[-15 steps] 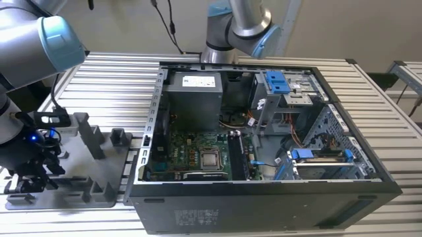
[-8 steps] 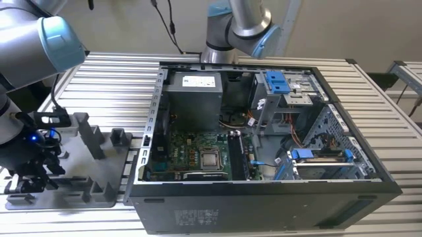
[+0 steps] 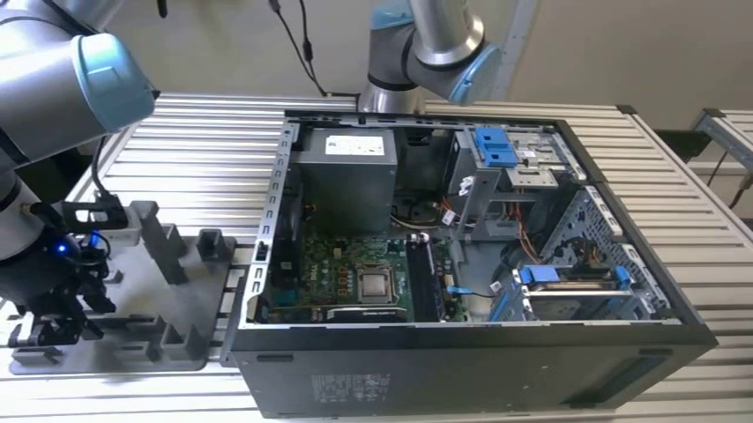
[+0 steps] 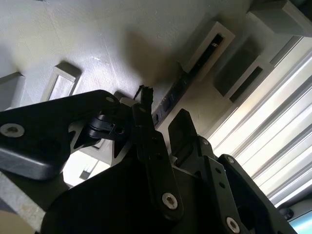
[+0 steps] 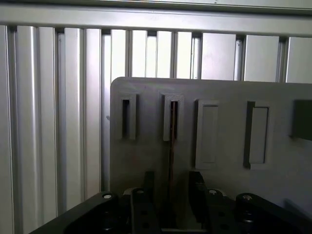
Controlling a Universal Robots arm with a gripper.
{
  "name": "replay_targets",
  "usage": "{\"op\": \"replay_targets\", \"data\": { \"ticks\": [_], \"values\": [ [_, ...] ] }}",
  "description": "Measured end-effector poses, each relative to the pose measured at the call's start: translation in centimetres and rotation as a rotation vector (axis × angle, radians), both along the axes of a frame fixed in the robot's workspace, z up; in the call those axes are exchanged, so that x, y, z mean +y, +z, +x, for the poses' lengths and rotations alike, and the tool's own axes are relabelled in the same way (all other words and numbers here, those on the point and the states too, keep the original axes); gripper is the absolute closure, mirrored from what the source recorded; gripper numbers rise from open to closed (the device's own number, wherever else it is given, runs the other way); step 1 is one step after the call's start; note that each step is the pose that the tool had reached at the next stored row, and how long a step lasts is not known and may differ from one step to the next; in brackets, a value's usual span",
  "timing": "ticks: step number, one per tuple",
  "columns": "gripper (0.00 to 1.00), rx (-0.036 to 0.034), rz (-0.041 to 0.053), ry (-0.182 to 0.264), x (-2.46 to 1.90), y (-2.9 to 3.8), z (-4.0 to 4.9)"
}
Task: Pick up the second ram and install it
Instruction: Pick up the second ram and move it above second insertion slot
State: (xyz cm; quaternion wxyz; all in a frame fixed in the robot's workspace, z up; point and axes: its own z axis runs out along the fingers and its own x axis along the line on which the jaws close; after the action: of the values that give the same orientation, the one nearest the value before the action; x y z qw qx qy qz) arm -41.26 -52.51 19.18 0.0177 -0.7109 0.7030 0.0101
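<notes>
Slatted table (image 5: 48,122), grey tray (image 5: 219,92), claw (image 5: 172,178) straddling upright second ram (image 5: 172,131)

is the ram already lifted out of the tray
No, the ram stands in a tray slot, inside the open gripper.

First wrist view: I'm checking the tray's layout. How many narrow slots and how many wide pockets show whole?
Narrow slots: 2, one holding the ram
Wide pockets: 2
Total: 4
</notes>
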Motion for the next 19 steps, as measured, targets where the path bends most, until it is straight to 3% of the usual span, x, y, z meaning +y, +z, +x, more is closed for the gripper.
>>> {"op": "replay_targets", "data": {
  "ticks": [8, 10, 12, 13, 16, 17, 19],
  "values": [
    [0.58, 0.0, 0.0001, 0.0, -0.01, -0.01, 0.0],
    [0.5, 0.0, 0.0001, 0.0, -0.01, -0.01, 0.0],
    [0.5, 0.0, 0.0001, 0.0, -0.01, -0.01, 0.0],
    [0.44, 0.0, 0.0001, 0.0, -0.01, -0.01, 0.0],
    [0.44, 0.0, 0.0, 0.0, -0.02, -0.01, 0.0],
    [0.46, 0.0, 0.0001, 0.0, -0.02, -0.01, 0.0],
    [0.59, 0.0001, 0.0001, 0.0, -0.02, -0.01, 0.0]
  ]
}}
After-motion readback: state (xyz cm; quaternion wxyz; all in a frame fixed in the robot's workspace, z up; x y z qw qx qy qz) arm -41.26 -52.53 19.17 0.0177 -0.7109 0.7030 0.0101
